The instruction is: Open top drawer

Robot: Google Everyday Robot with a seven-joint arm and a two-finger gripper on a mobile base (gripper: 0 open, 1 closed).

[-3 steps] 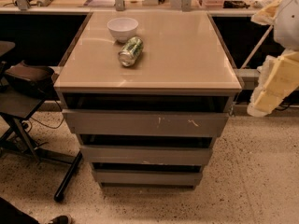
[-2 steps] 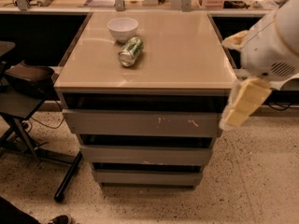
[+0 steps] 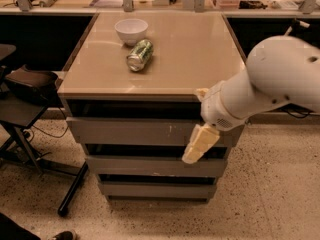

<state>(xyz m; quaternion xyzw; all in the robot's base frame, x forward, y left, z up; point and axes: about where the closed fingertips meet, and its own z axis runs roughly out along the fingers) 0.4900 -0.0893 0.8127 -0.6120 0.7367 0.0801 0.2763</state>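
Three grey drawer fronts were stacked under the tan counter [image 3: 200, 59], and the top drawer [image 3: 130, 131] was the uppermost and tallest of them. It sat directly below the counter's front edge, with a dark gap between the two. Its front was a plain, flat grey panel with no handle, and a small whitish scratch showed a little right of its centre. Only the panel was on view. No label or writing was visible on it.

Above the top drawer, on the counter, a green can [image 3: 140, 55] lay on its side with its silver end turned toward the camera. Its printing was too small to read and no brand could be made out. A white bowl [image 3: 131, 30] stood upright just behind the can, farther back from the top drawer.

The pincer [image 3: 199, 145] hung in front of the top drawer's right part, its cream tip pointing down across the panel's lower edge. Whether it touched the panel could not be told, but it was released, not clenched. The white arm [image 3: 270, 81] carrying it came in from the right of the top drawer.

Below the top drawer were the two slimmer drawer fronts [image 3: 150, 166]. To its left stood a black chair [image 3: 25, 86] on a speckled floor [image 3: 275, 199].
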